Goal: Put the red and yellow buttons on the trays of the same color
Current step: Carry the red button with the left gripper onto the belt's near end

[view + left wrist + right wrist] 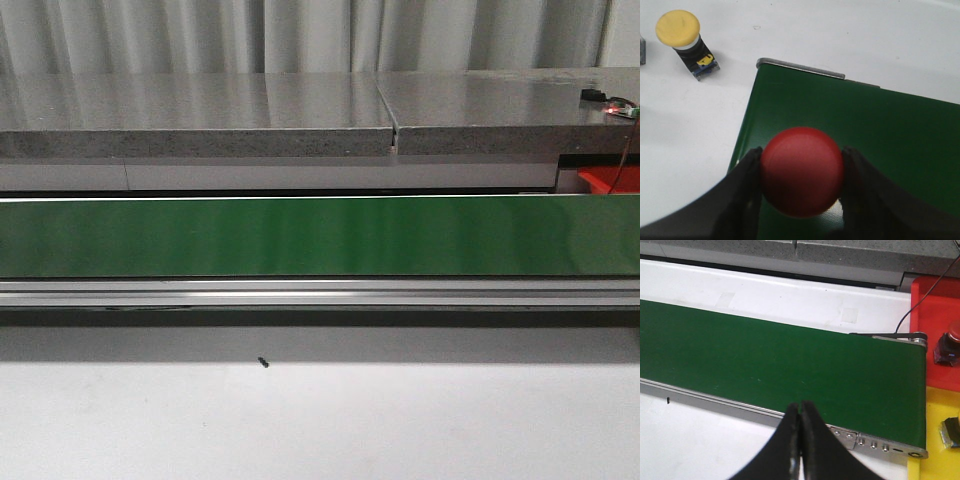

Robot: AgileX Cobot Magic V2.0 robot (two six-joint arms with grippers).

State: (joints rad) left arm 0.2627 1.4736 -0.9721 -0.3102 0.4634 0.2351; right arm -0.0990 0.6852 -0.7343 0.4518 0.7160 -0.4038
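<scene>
In the left wrist view my left gripper is shut on a red button, its round cap held between both black fingers above the end of the green conveyor belt. A yellow button lies tilted on the white table beyond that belt end. In the right wrist view my right gripper is shut with nothing in it, above the belt's near rail. The red tray holds a red button, and the yellow tray holds a partly visible part. Neither gripper shows in the front view.
The green belt runs across the front view with an aluminium rail along its near side. A grey stone counter lies behind it. A black cable runs over the red tray. A small dark speck lies on the white table.
</scene>
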